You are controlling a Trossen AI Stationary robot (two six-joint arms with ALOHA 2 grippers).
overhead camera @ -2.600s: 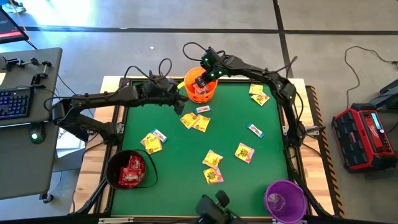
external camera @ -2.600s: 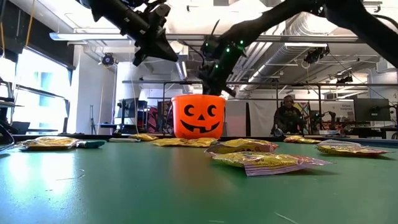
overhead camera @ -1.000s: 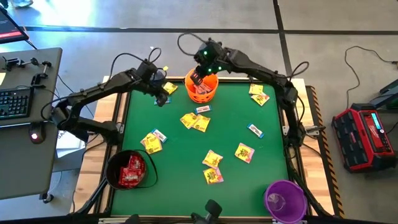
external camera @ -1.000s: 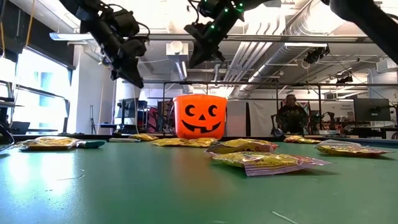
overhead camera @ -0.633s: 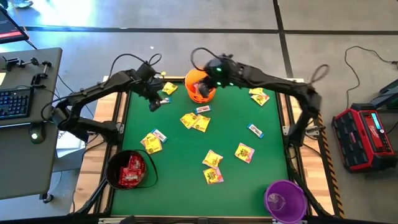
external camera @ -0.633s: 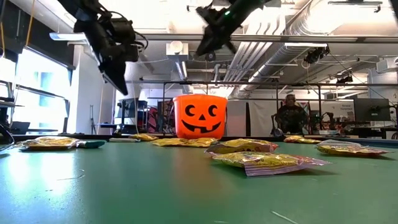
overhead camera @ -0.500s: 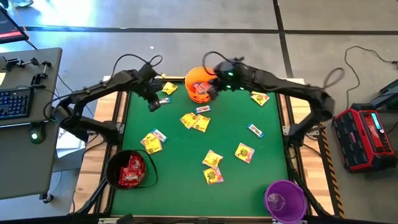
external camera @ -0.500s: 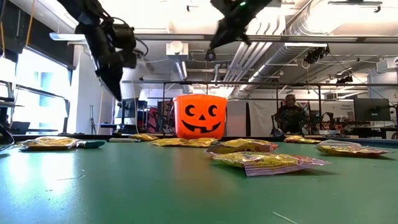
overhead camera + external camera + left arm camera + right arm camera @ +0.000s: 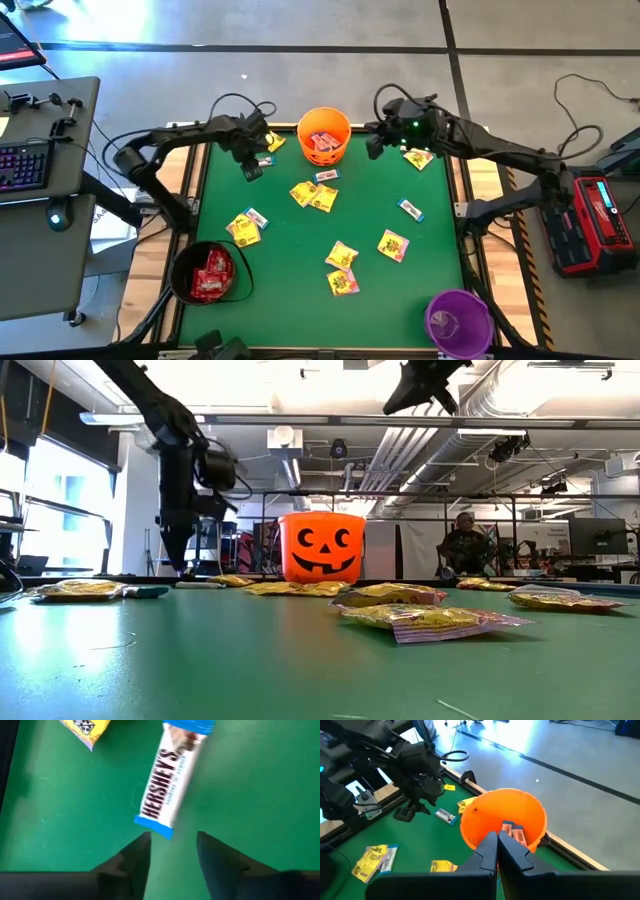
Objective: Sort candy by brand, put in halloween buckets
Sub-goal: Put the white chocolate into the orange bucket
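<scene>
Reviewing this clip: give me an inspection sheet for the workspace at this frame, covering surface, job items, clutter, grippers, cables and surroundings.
Surface: green table, wooden border.
Job's things: orange bucket at the far edge with white-and-blue bars inside; black bucket holds red packets; purple bucket looks empty. Yellow packets and a few white-and-blue bars lie scattered on the table.
Clutter: nothing seen on the table.
Grippers: left gripper open, low over a Hershey's bar, not touching it. Right gripper shut, empty, raised beside the orange bucket.
Cables: loops on both arms; one on the floor at right.
Surroundings: desk with keyboard at left, red case at right, a person far behind.
</scene>
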